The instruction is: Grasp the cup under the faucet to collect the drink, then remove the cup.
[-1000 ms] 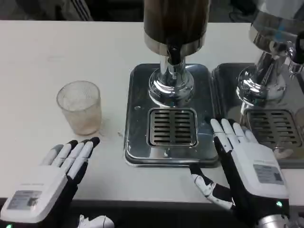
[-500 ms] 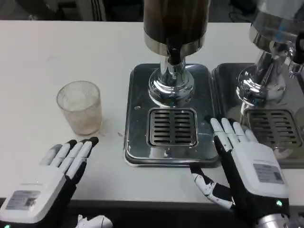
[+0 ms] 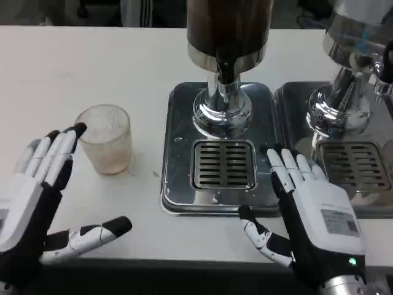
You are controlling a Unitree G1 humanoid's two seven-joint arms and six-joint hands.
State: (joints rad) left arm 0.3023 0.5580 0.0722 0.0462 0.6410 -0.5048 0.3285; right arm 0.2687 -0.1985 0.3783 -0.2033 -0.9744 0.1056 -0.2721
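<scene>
Cup is standing upright on the tabletop.
Left hand and right hand are hovering with fingers spread, holding nothing; labels unreadable.

The white table carries a clear ribbed cup standing upright at left of centre, with a pinkish tint near its bottom. Just right of it lies a steel drip tray with a slotted grate, bearing a dispenser on a chrome pedestal. A second steel tray sits beside it at the right edge, carrying another chrome dispenser.
</scene>
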